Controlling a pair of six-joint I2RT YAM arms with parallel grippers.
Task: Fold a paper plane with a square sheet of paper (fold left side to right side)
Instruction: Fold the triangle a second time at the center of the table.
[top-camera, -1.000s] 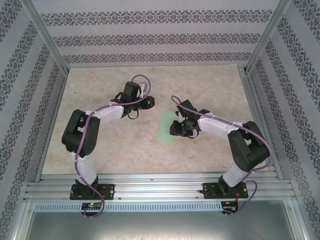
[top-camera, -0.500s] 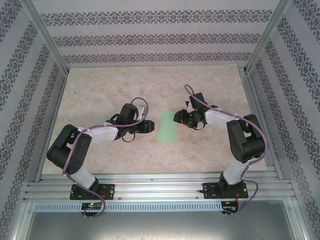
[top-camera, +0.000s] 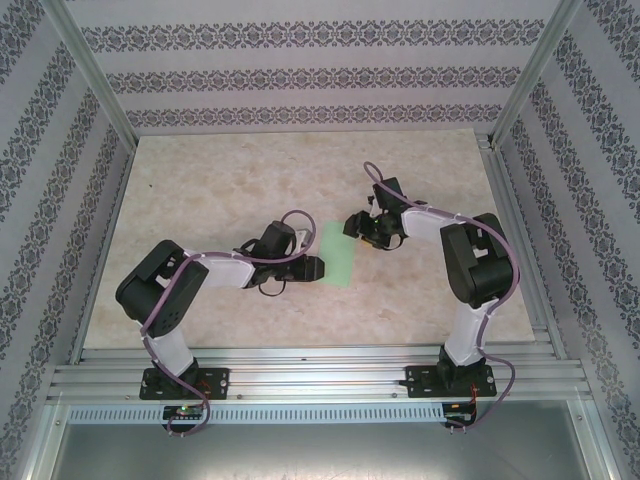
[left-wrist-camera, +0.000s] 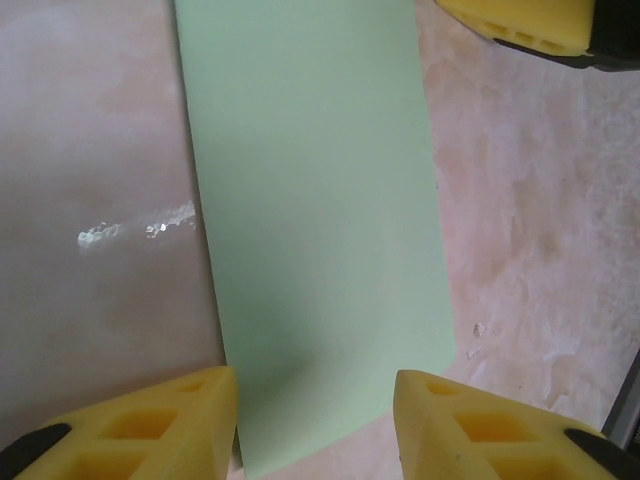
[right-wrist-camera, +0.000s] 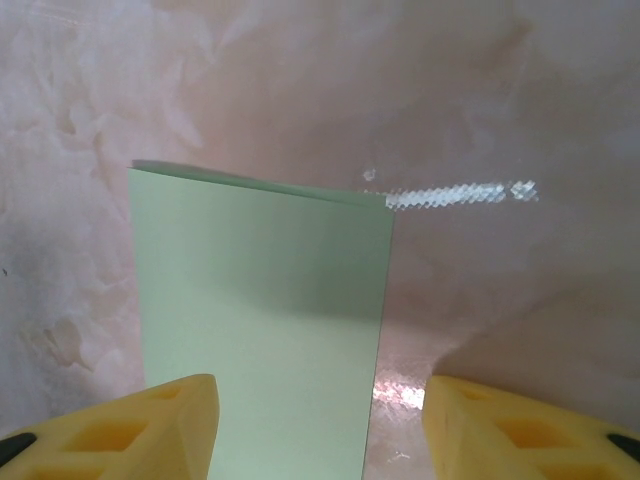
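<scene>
paper (top-camera: 338, 255) lies flat, a folded strip. left gripper (top-camera: 318, 268) reaches low to its near end, right gripper (top-camera: 352, 226) to its far end, both with jaws apart, holding nothing.

The sheet of paper (top-camera: 335, 255) lies flat on the table (top-camera: 200, 180), near its middle. The left gripper (top-camera: 314, 268) stands at the sheet's near left corner, fingers either side of that end. The right gripper (top-camera: 353, 226) stands at the sheet's far right corner.
</scene>
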